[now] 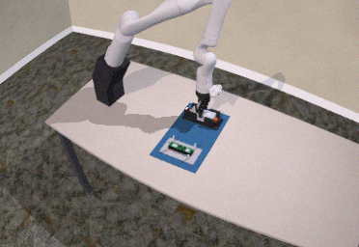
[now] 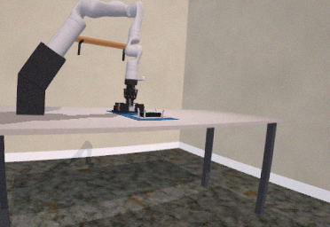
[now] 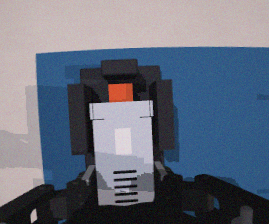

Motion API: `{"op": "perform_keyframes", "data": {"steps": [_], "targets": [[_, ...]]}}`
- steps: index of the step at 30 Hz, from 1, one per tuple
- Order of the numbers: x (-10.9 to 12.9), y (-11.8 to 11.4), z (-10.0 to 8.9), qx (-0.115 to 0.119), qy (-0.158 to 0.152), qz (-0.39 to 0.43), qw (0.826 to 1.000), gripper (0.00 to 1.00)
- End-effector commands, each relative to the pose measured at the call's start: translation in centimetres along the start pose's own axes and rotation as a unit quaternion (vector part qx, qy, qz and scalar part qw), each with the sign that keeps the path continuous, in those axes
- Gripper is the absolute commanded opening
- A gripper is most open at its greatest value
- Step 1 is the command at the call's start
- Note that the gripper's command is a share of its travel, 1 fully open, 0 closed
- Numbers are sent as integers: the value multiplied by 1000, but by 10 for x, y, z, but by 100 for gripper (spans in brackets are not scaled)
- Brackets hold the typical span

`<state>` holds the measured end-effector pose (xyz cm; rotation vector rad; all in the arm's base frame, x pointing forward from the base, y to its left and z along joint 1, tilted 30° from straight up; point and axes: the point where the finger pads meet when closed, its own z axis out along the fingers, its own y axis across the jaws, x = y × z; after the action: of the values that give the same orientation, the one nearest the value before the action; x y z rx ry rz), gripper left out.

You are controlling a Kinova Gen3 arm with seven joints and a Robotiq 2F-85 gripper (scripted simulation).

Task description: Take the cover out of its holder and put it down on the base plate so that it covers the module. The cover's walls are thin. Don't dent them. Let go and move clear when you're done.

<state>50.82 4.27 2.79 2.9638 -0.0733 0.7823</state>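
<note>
The grey box-shaped cover (image 3: 121, 145) sits in its black holder (image 3: 121, 112) at the far end of the blue mat (image 1: 190, 138). An orange block (image 3: 121, 92) shows in the holder just beyond the cover. My gripper (image 3: 125, 174) is lowered over the holder (image 1: 205, 117) and is open above the cover, its fingers wide apart and clear of it. The cover still rests in the holder. The base plate (image 1: 181, 150) with the green module (image 1: 181, 148) lies at the near end of the mat, apart from the holder. In the exterior view the gripper (image 2: 129, 100) stands straight down over the holder.
The mat lies mid-table. The arm's dark pedestal (image 1: 110, 79) stands at the table's far left corner. An orange rail (image 2: 101, 43) hangs on the wall behind the arm.
</note>
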Motion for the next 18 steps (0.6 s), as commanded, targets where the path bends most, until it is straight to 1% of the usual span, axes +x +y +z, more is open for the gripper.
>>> {"op": "perform_keyframes", "data": {"steps": [1,6,15,18], "targets": [[2,0,-10,0,2,-1,1000,0],[1,0,-8,1,1,1,1000,0],[1,0,-35,1,1,1,1000,0],[1,0,-35,1,1,1,1000,0]]}}
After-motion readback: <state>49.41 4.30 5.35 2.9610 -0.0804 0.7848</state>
